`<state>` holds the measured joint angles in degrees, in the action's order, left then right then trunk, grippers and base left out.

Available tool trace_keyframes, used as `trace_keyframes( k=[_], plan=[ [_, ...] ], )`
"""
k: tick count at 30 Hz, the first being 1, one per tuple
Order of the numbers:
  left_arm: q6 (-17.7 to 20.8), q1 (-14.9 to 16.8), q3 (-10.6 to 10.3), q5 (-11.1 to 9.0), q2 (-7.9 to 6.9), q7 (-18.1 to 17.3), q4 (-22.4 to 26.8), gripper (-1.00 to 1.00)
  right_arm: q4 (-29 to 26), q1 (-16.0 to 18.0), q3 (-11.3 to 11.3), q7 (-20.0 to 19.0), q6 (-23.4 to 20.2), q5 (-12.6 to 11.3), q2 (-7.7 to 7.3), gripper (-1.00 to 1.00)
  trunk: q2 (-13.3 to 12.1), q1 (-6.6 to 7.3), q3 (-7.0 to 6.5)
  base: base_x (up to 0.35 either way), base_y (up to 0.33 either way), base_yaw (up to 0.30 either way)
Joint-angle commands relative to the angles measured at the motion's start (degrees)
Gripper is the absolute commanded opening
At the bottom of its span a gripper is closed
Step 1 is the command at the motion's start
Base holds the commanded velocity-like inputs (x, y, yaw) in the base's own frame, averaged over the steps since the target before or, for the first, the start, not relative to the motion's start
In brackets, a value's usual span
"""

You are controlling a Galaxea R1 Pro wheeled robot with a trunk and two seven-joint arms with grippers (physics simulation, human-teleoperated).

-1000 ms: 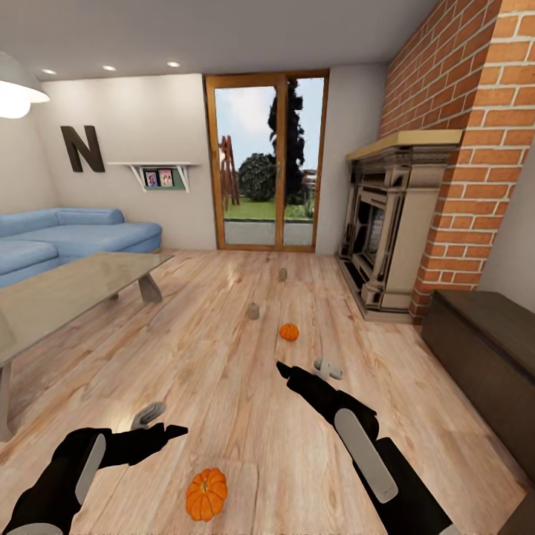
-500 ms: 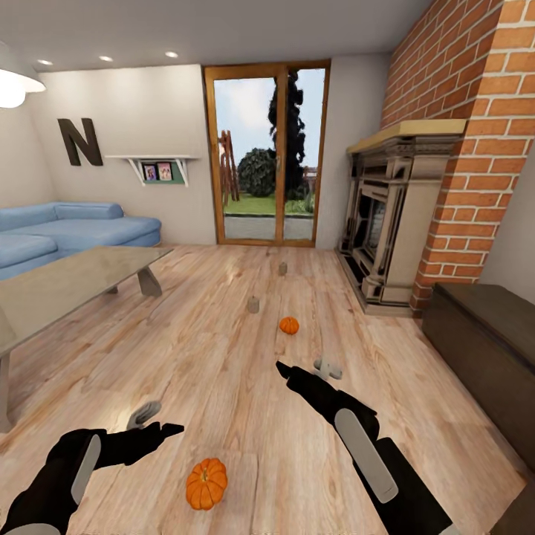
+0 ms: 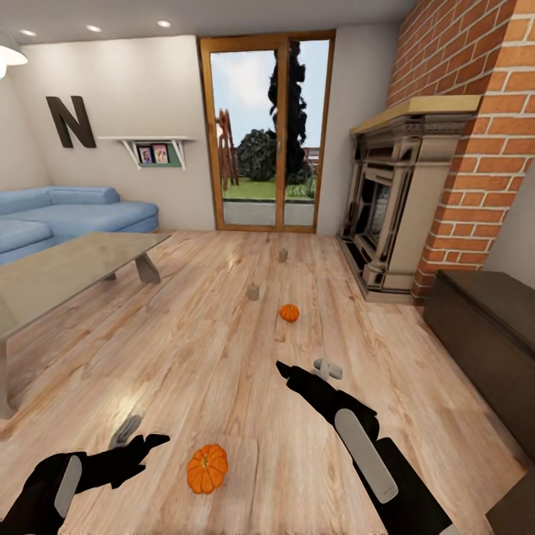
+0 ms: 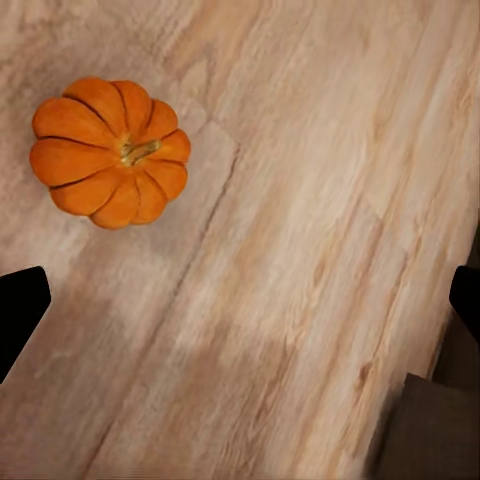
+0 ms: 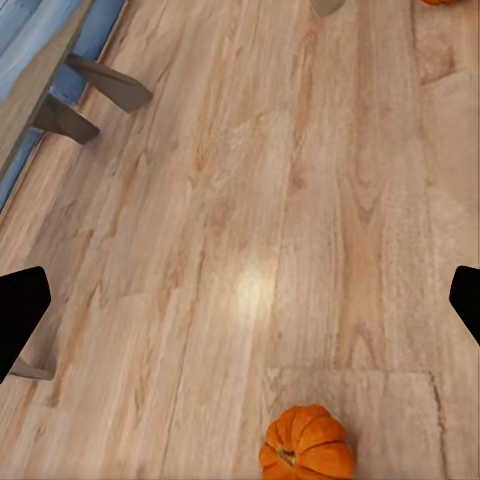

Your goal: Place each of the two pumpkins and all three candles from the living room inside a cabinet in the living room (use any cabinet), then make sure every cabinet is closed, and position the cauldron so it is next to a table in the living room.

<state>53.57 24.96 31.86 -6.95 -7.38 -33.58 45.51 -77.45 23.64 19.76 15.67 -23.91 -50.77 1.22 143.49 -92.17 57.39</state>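
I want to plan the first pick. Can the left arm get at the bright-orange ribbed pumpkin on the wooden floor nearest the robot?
Probably yes. The left gripper is open and empty, just beside the nearest bright-orange ribbed pumpkin, with only bare wooden floor between them. The left wrist view shows that pumpkin unobstructed.

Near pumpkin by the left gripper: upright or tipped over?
Upright. The near pumpkin sits on the floor with its stem pointing up, seen from above in the left wrist view.

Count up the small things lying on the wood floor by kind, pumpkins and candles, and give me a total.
Pumpkins: 2, the near pumpkin and the far pumpkin.
Candles: 2 in sight, the nearer candle and the farther candle.
Total: 4 on the floor.
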Motion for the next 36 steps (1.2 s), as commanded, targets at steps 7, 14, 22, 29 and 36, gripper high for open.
trace_keyframes(
  k=[7, 14, 22, 29, 36],
  plan=[
    [-0.9, 0.1, 1.8, -0.1, 0.57, 0.1, -1.6, 1.00, -0.2, 0.0, -0.1, 0.1, 0.0, 0.1, -0.13, 1.00, 0.1, -0.18, 1.56, 0.000, 0.000, 0.000],
    [-9.0, 0.3, 1.8, -0.2, 1.27, 0.4, -3.5, 1.00, -0.3, 0.0, -0.1, 0.0, 0.0, 0.1, -0.16, 1.00, 0.2, -0.36, 3.11, 0.000, 0.000, 0.000],
    [-10.2, 3.2, 1.9, -0.2, -0.46, 0.4, -4.9, 1.00, -2.2, 0.0, 1.0, 0.0, 0.0, 0.2, -0.02, 1.00, 0.3, -0.56, 4.88, 0.000, 0.000, 0.000],
    [-10.3, 3.4, 1.9, -0.2, -0.71, -0.3, -5.2, 1.00, -3.0, 0.0, 2.8, 0.0, 0.1, 0.5, 0.00, 1.00, 0.4, -0.74, 6.43, 0.000, 0.000, 0.000],
    [-10.1, 3.5, 1.9, -0.2, -0.89, -0.5, -5.5, 1.00, -9.8, -2.0, 3.0, 0.1, -0.4, 0.3, -0.51, 1.00, 0.5, -0.92, 7.98, 0.000, 0.000, 0.000]
  ],
)
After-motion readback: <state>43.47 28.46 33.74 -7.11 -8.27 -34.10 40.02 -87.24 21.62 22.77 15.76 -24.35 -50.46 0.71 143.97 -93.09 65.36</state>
